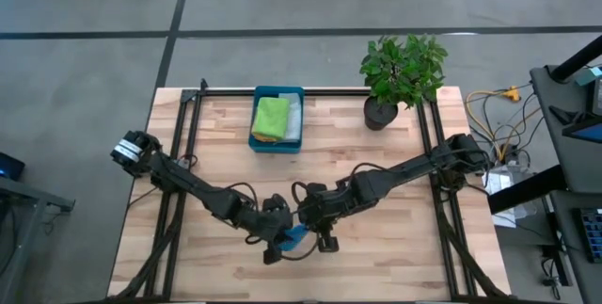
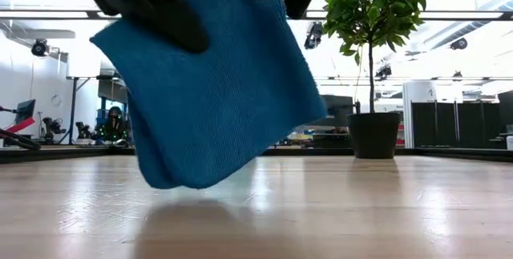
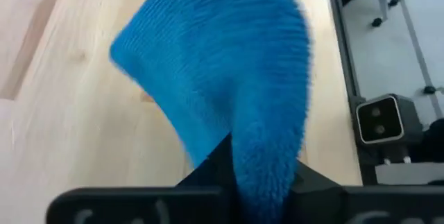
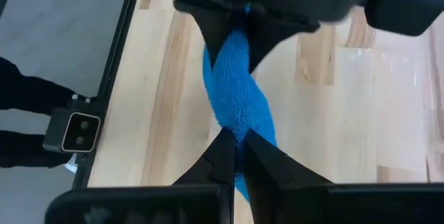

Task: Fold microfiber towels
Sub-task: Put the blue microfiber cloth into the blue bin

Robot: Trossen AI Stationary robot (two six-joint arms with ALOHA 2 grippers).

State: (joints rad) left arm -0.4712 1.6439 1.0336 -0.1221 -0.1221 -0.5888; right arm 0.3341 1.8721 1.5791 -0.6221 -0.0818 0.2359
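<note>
Low view: blue towel (image 2: 212, 82) hangs downward, tilted, above the table (image 2: 361, 211).

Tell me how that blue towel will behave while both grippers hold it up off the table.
Probably floppy: the blue towel drapes below the left gripper and right gripper, both shut on its top edge. Likely light, since thin pinches carry it clear of the table. Its fuzzy pile suggests it won't slip easily.

A towel (image 2: 216, 91) is held above the table's (image 1: 395, 182) front edge between both grippers; tray (image 1: 278, 144) and plant (image 1: 403, 71) are set along the rear edge.
</note>
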